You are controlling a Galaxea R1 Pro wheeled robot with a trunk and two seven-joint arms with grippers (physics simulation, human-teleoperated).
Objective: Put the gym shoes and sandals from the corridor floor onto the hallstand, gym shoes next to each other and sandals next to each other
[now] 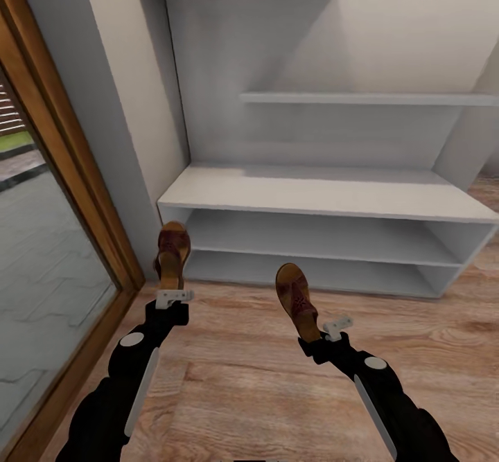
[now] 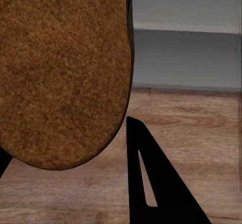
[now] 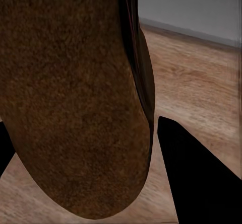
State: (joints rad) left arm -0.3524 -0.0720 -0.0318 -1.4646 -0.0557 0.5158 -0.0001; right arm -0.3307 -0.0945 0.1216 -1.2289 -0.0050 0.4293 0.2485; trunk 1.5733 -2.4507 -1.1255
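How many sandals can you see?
2. One sandal is held up in the left gripper, near the glass door; the other sandal is in the right gripper, above the floor before the hallstand.

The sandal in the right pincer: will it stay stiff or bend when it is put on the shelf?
Probably stiff: the sandal stands out from the right pincer held at one end, without drooping. It may be fairly light, as that grip carries it. Its sole looks rough, so slipping seems unlikely.

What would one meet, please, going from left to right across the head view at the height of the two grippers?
Glass door → left gripper holding a sandal → second sandal → right gripper → bare corridor floor.
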